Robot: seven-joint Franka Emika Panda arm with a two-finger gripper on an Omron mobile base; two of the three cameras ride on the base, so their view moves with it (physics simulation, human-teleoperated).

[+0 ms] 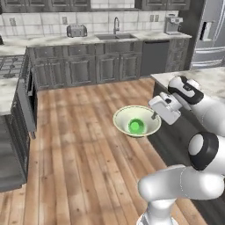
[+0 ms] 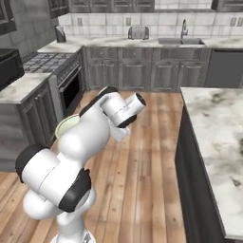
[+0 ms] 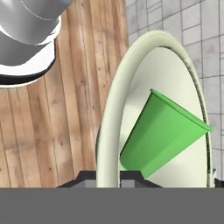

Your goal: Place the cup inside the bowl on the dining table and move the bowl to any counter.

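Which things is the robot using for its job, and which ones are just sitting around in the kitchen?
For the job:
- small bright green cup, inside the bowl
- wide pale cream-green bowl, held at its rim by the gripper
- white marble dining table
- marble counter

Just sitting around:
- silver toaster
- sink tap
- stove

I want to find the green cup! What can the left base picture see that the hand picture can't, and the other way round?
Left base view alone: the whole bowl carried above the wood floor, the sink, the toaster and the stove. Hand view alone: the gripper shut on the bowl's rim, and the cup lying tilted on its side. Both: the green cup inside the cream bowl, over floorboards.
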